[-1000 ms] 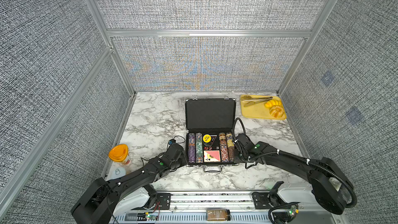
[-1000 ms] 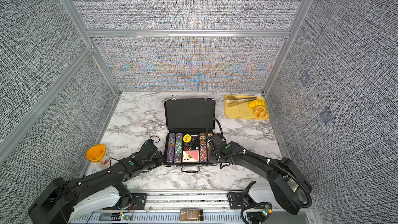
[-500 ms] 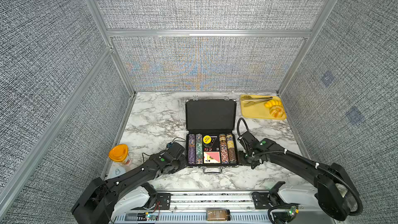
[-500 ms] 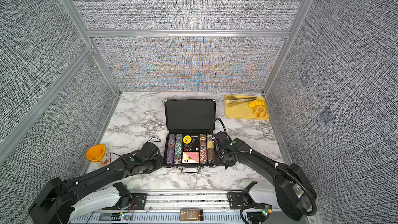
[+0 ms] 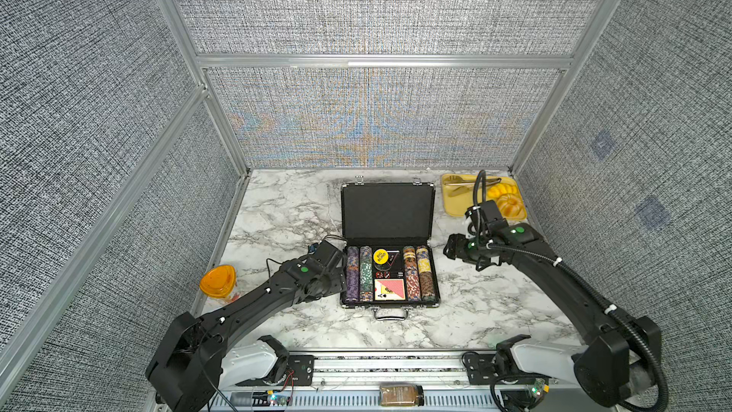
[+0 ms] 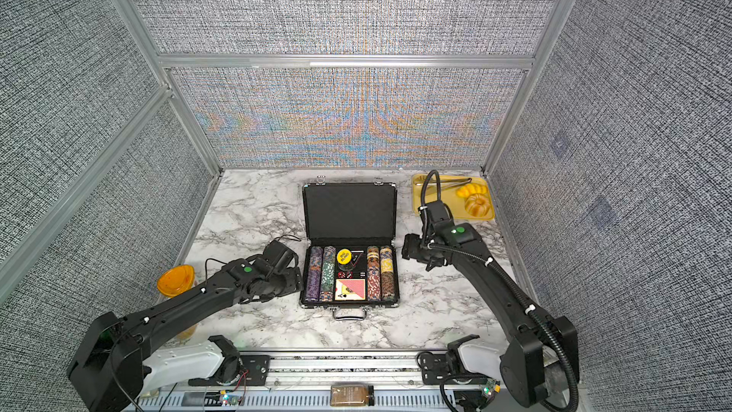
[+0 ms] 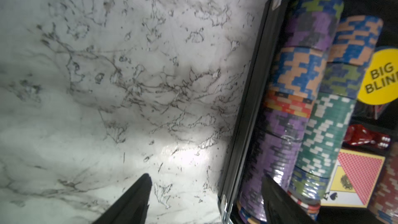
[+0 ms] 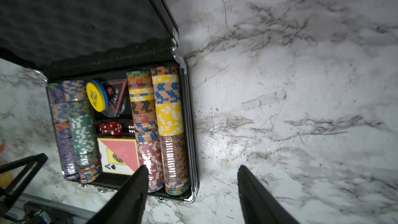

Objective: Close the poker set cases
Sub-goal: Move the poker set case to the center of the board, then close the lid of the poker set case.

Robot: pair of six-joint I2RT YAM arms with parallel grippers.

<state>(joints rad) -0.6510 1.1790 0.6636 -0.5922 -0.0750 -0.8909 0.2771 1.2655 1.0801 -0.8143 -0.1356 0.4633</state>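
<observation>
Two sets of jaws stand apart and empty, which suits a push on the lid rather than a grasp. Your left gripper [image 7: 205, 177] sits at the left wall of the black briefcase-style poker case with silver metal edging [image 5: 390, 304], and its fingers seem to straddle that wall. Your right gripper [image 8: 192, 168] hangs clear off the case's right side. The case lies mid-way on the white marble desk [image 5: 285, 208], handle toward the front edge. Its foam-lined lid [image 5: 388, 212] stands open toward the back edge, so closing is not yet begun.
</observation>
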